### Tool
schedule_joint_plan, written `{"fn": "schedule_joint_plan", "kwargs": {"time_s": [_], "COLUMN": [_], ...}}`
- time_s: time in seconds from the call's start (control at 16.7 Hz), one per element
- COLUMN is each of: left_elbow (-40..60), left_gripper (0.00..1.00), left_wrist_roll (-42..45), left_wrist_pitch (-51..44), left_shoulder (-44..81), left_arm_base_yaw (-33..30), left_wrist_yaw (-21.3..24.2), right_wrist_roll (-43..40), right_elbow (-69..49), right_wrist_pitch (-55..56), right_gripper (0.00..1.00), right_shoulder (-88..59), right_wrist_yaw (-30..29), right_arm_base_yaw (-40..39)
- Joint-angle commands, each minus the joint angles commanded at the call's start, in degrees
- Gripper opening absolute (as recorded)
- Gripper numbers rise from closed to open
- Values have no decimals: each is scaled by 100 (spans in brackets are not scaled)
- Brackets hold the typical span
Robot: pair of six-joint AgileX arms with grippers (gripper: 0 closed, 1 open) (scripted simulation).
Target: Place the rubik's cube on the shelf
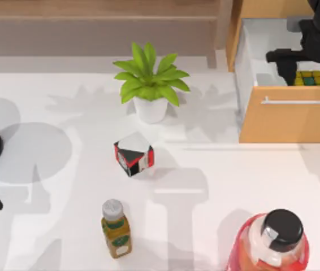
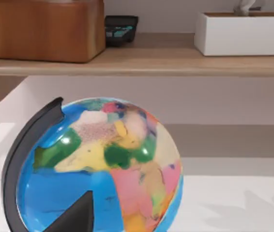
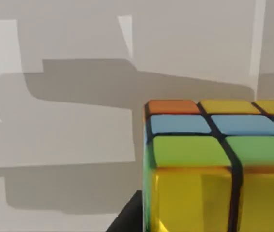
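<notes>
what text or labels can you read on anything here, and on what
None can be read.
Small bottle: its label has a pale mark, too blurred to read.
Globe: coloured map patches, no legible names.
Dark box on the shelf: teal marks, too small to read.
Rubik's cube, in the open drawer by the right gripper: plain squares.
Red, black and white cube: no lettering.

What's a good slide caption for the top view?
Right gripper reaches into the open light wooden drawer over the small yellow-green rubik's cube; long wooden shelf waits behind.
</notes>
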State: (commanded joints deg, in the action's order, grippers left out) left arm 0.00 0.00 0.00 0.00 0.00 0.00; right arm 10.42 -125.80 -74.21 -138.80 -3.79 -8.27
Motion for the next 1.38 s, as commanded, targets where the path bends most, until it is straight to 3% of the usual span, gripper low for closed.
{"fn": "schedule_joint_plan", "kwargs": {"time_s": [0.48, 0.96, 1.38], "left_elbow": [0, 0, 0], "left_gripper": [100, 100, 100], "left_wrist_roll": [0, 0, 0], "left_wrist_pitch": [0, 0, 0], "left_shoulder": [0, 0, 0], "left_arm_base_yaw": [0, 0, 0], "left_wrist_yaw": [0, 0, 0], "right_wrist_roll": [23, -52, -50], "right_elbow": [-168, -826, -762], "right_wrist_pitch": [-693, -308, -289], "right_gripper": [0, 0, 0], "right_shoulder": [451, -266, -223], "right_wrist_yaw": [-205, 222, 237], "right_arm_base_yaw": [-59, 45, 19]}}
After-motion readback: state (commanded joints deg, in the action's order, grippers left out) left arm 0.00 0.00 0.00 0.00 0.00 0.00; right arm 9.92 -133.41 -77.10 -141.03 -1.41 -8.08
